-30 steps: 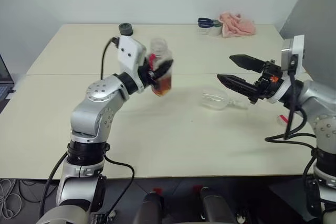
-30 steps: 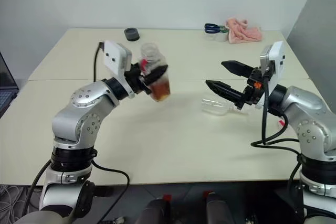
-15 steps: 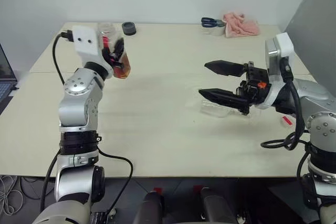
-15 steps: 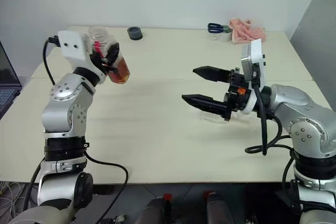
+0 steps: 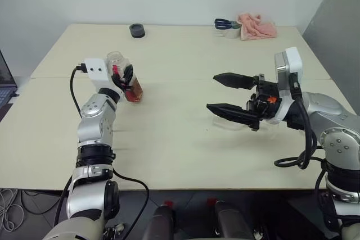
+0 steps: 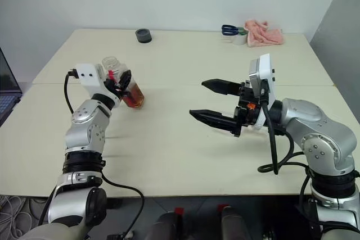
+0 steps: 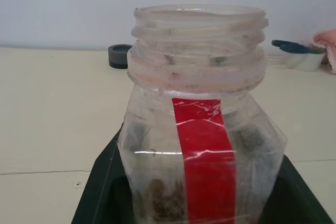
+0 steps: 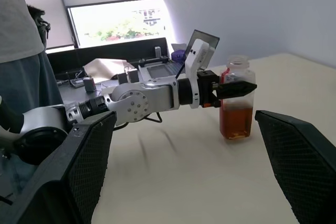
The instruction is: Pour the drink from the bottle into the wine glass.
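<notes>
The bottle (image 7: 202, 145) is clear with a red strip; the drink (image 8: 235, 121) is amber; the table (image 5: 185, 49) is cream.

I find no readable text, brand, number or sign in any view. The bottle (image 7: 199, 129) carries a plain vertical red label strip (image 7: 205, 156); I see no print on it, only scuffs. The white camera housings on the wrists bear no lettering that I can make out. The laptop (image 8: 202, 38) in the background of the right wrist view is too small to read.
</notes>
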